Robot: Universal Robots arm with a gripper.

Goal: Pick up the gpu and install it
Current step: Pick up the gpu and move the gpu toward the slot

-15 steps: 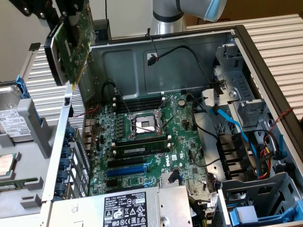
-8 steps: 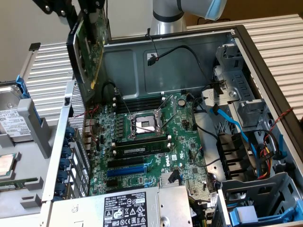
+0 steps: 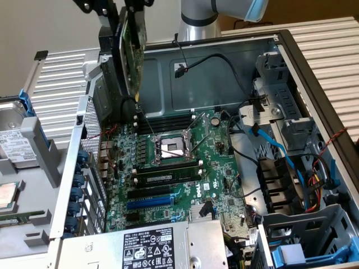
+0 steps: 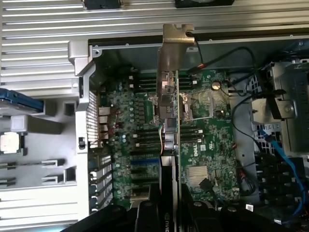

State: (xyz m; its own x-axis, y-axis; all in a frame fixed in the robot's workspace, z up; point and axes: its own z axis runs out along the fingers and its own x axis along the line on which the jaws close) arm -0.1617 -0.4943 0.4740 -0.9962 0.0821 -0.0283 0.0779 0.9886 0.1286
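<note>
**Gpu is up in the air over the computer**

Gpu [image 3: 130,42] is pinched tight in my gripper [image 4: 170,212]. I hold it on its edge, high above the motherboard [image 3: 174,162]. Its silver bracket [image 4: 173,63] points away from my wrist. So the picking up is done, I think, and the putting in is not.

The card hangs above the far corner of the motherboard, near the case wall [image 3: 101,112] with the holes. The blue slot [image 3: 148,200] lies on the near part of the motherboard, well apart from the card. To go in, the card must line up with a slot and its bracket must sit by that wall.

Over the motherboard the air is open. Black cables [image 3: 224,67] hang past its far side.
</note>
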